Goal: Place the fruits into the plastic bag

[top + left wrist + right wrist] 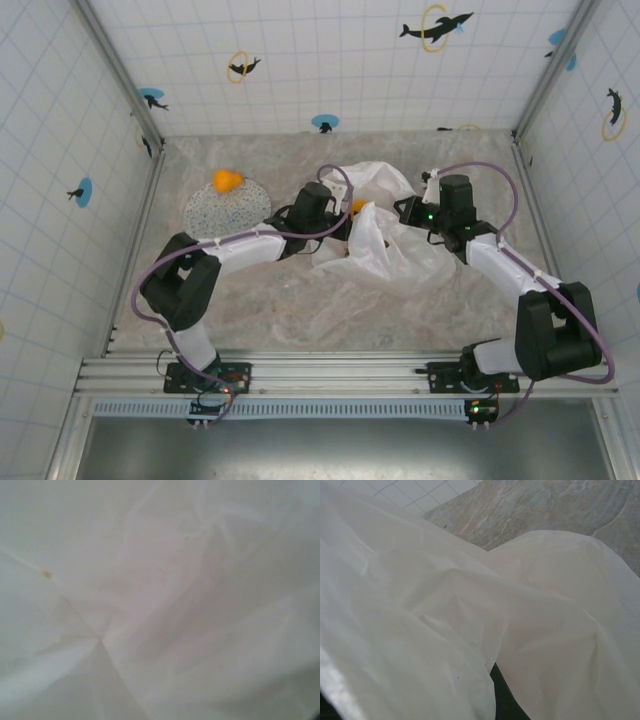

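Plastic bag (395, 255) lies mid-surface, mouth facing left. Left hand (342, 214) is at that mouth, with 1 orange fruit (357, 207) just right of it. Its opening cannot be told because the fingers are lost in plastic. Second orange fruit (227, 181) sits on plate (205, 218), far left, nearer the left arm. Right hand (407, 212) is fully closed, apparently pinching the bag's rim.

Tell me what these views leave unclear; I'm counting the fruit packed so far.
1. Contents of the bag: in the top view, wrinkled film hides them; one orange fruit peeks out at its mouth.
2. Jaws of the left tool: in the left wrist view, blurred film lies against the lens.
3. Grip of the right tool: in the right wrist view, bag folds cover the fingers.
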`<action>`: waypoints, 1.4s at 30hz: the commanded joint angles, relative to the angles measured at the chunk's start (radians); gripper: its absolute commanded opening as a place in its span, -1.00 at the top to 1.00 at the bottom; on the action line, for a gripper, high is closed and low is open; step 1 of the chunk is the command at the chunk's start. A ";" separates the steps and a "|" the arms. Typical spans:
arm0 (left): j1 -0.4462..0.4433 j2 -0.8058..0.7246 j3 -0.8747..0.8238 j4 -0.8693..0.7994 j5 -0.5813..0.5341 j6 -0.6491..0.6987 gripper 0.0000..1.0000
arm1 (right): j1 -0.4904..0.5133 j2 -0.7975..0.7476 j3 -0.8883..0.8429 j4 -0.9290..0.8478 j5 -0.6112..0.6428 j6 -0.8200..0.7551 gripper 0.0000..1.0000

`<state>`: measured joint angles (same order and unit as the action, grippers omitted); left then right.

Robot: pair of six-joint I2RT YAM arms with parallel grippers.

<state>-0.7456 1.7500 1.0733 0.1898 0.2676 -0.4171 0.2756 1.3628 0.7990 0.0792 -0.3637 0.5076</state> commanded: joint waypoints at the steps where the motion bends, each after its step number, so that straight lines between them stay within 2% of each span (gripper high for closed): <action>1: -0.006 -0.054 -0.036 0.008 -0.009 0.028 -0.72 | 0.002 -0.022 -0.019 0.025 0.010 -0.003 1.00; 16: 0.032 -0.280 -0.214 -0.049 0.013 0.063 -0.71 | -0.009 -0.013 -0.024 0.023 0.006 -0.012 1.00; 25: 0.059 -0.415 -0.266 -0.089 0.054 0.051 -0.48 | -0.009 -0.008 -0.018 0.026 0.004 -0.010 1.00; 33: 0.144 -0.570 -0.290 -0.111 0.126 0.045 -0.47 | -0.009 -0.002 -0.012 0.029 0.001 -0.009 1.00; 38: 0.201 -0.663 -0.277 -0.153 -0.005 0.041 -0.54 | -0.009 0.002 -0.008 0.033 -0.004 -0.007 1.00; 42: 0.258 -0.685 -0.271 -0.169 -0.222 0.006 -0.63 | -0.007 0.001 -0.010 0.043 -0.008 -0.004 1.00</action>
<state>-0.5228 1.0748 0.7933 0.0551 0.2203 -0.3794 0.2684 1.3628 0.7986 0.0795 -0.3653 0.5049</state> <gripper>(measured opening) 0.811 0.041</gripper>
